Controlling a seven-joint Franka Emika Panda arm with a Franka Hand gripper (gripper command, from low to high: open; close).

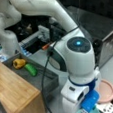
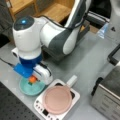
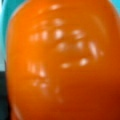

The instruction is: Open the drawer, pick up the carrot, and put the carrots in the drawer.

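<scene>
Drawer (image 1: 35, 75) sitting open, holding 2 vegetables. Gripper (image 2: 33, 78) hanging down into bowl (image 2: 27, 88) at carrot (image 2: 32, 79); jaws closed on it. Risk: glossy, rounded carrot slipping, or bowl getting dragged.

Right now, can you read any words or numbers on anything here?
None can be read.
White induction cooker under the round pink frying pan: dark button marks, too blurred to read.
Silver toaster oven: no legible label.
Bright orange carrot: no text.
</scene>
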